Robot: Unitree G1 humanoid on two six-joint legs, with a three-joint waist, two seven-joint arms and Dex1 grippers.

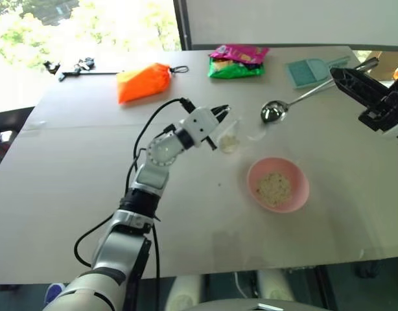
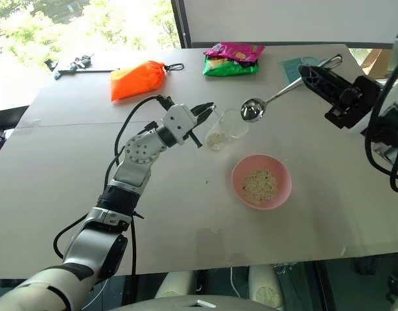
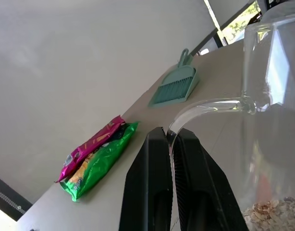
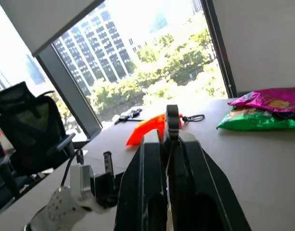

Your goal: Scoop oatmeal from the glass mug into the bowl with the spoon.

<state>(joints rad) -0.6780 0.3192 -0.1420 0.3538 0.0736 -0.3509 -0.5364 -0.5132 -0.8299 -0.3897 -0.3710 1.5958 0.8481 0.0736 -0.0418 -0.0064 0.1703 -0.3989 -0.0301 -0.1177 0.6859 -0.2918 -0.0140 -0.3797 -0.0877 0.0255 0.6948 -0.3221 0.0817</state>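
The left end effector (image 2: 205, 111) is pinched shut on the thin curved handle of the glass mug (image 2: 220, 133), tipping it above the desk (image 2: 89, 168); a little pale, flaky oatmeal (image 2: 216, 140) sits inside. That glass looks slick and breakable, so the handle seems the sensible hold. The right end effector (image 2: 309, 72) clamps the slim, stiff steel spoon (image 2: 253, 109) by its handle, its shiny scoop hanging beside the mug. The smooth pink bowl (image 2: 261, 181) nearby already holds oatmeal.
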